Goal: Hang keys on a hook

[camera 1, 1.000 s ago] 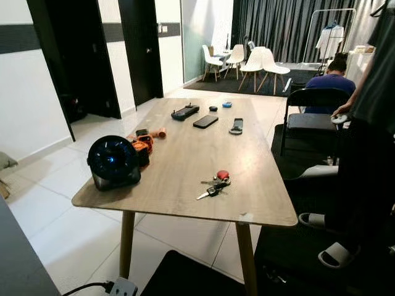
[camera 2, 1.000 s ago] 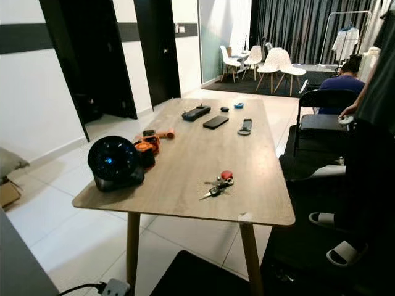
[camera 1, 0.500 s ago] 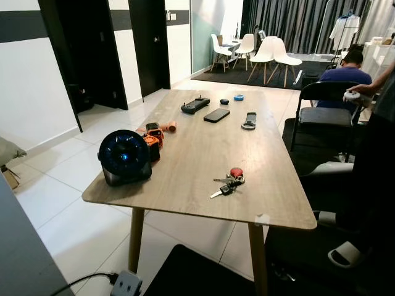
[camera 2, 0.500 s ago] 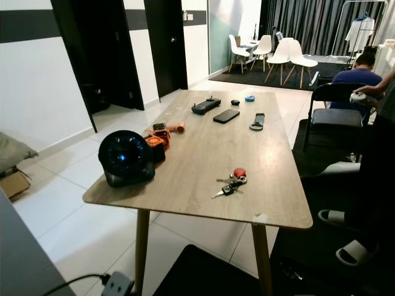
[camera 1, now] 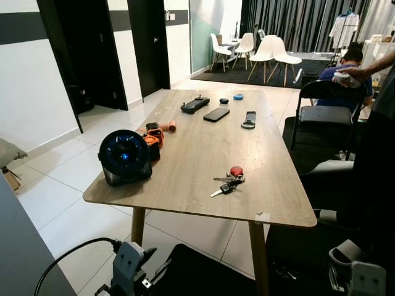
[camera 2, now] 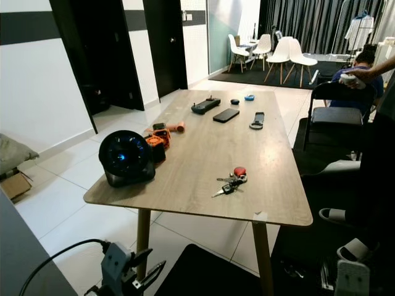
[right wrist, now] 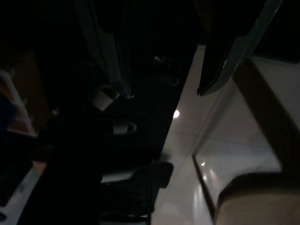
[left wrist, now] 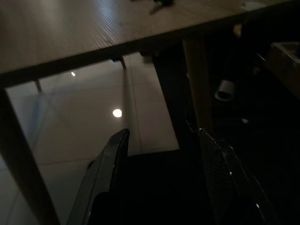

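A bunch of keys [camera 1: 227,182] with a round red tag lies on the wooden table [camera 1: 185,185], near its front right corner. My left gripper [camera 2: 151,264] hangs low in front of the table's front left leg, below the tabletop. In the left wrist view its fingers [left wrist: 110,161] stand apart with nothing between them, and the keys [left wrist: 161,4] show far off on the table. My right gripper [right wrist: 164,89] is open too, low beside the table's right side; its grey wrist [camera 1: 364,279] shows at the bottom right.
A round black fan [camera 1: 124,157], an orange tool [camera 1: 153,135], a controller [camera 1: 194,104], a phone [camera 1: 216,114] and a remote [camera 1: 249,119] lie on the table. A person [camera 1: 373,148] stands at the right; a black chair [camera 1: 324,114] and a seated person [camera 1: 349,61] are behind. A dark mat [camera 1: 197,271] covers part of the floor.
Over the second the view moved closer to the table. Both my arms have risen into the bottom of the eye views. The standing person's hand has lifted. The keys have not moved.
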Available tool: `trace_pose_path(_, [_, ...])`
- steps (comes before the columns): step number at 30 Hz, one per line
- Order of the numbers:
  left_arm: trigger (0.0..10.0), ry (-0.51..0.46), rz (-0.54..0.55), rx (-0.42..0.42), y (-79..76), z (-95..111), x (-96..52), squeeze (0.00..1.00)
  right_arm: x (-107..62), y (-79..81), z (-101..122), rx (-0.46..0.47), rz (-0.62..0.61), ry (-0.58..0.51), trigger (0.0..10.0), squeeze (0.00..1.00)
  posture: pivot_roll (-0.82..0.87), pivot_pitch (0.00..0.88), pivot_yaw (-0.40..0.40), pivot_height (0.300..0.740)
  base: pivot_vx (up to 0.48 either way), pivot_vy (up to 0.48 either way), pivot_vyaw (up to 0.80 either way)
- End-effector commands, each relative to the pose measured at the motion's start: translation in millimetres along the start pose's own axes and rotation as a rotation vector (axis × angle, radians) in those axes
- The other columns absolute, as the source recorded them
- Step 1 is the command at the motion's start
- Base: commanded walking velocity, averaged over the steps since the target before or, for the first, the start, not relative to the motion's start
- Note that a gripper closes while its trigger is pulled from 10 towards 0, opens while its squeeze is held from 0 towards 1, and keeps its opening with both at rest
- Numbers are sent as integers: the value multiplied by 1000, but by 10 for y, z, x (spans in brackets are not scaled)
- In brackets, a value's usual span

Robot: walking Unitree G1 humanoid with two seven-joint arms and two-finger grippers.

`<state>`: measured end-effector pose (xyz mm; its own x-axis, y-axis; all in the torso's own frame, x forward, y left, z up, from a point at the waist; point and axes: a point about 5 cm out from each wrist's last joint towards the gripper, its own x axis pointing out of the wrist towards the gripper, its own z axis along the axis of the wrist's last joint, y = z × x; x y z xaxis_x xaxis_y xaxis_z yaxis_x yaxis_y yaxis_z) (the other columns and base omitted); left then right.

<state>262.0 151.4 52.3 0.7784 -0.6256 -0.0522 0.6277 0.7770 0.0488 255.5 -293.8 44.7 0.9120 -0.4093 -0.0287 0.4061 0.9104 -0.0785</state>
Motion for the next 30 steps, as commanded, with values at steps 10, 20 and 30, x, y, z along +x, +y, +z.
trace_pose_path(10, [10000, -95, -59, -43, -61, 370, 337, 0, 378, 679, 557, 17, 284, -82, 10000, 0, 27, 48, 34, 740, 0, 0, 0])
trace_pose_path(20, [10000, -87, -80, -44, -84, 534, 474, 0, 376, 947, 599, 10, 412, -48, 10000, 0, 24, 49, 31, 740, 0, 0, 0])
trace_pose_path(30, [10000, -103, -71, -93, -66, 601, 484, 0, 289, 1074, 509, 22, 451, 1, 10000, 0, 29, 53, 26, 740, 175, 0, 0])
